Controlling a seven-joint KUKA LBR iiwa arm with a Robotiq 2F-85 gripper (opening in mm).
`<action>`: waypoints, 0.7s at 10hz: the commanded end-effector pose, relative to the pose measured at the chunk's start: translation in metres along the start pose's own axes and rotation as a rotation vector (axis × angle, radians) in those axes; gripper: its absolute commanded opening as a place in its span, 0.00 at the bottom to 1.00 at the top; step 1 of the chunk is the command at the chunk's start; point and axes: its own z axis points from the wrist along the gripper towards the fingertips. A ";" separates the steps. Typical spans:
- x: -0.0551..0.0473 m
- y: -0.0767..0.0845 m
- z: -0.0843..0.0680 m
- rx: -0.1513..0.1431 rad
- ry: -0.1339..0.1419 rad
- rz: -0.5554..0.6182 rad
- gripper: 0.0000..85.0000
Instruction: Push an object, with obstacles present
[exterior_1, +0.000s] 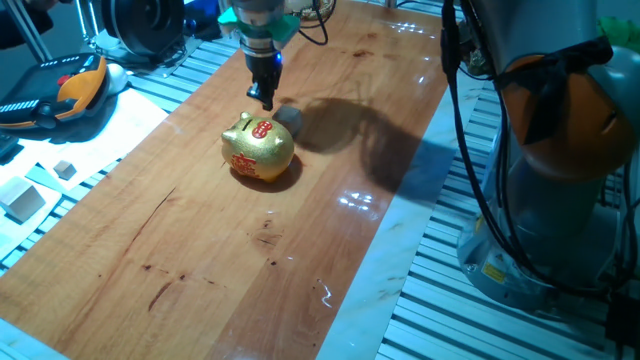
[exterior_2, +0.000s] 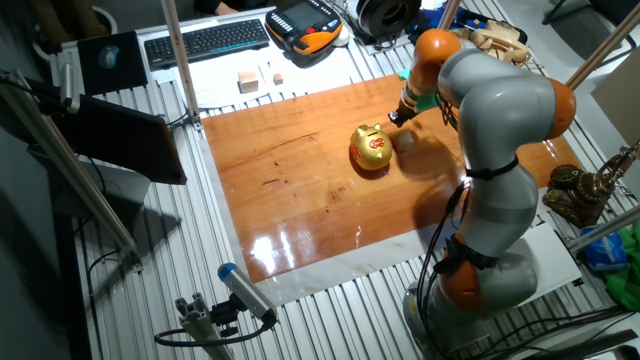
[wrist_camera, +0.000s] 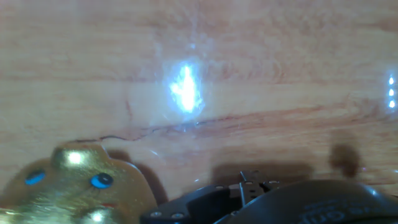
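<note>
Jaws (exterior_1: 265, 100) hang just behind the gold pig (exterior_1: 258, 148), beside cube (exterior_1: 288, 116)

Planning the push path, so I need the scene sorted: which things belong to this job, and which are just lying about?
Job in hand:
small wood cube, to be pushed
gold piggy bank, the obstacle
gripper

Lying about, off the board:
wooden blocks
keyboard
teach pendant

Bulky grey arm (exterior_2: 500, 150) with rounded shells, orange bands at its joints, black cables (exterior_1: 470, 150) trailing down its side, slim black gripper (exterior_1: 265, 98) under a blue-lit wrist, dark screwed housing above the table (wrist_camera: 249, 74)
</note>
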 end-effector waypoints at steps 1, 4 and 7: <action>-0.002 0.004 -0.009 0.004 -0.004 0.007 0.00; -0.005 0.013 -0.049 0.010 0.009 0.016 0.00; 0.002 0.019 -0.073 -0.006 -0.018 0.016 0.00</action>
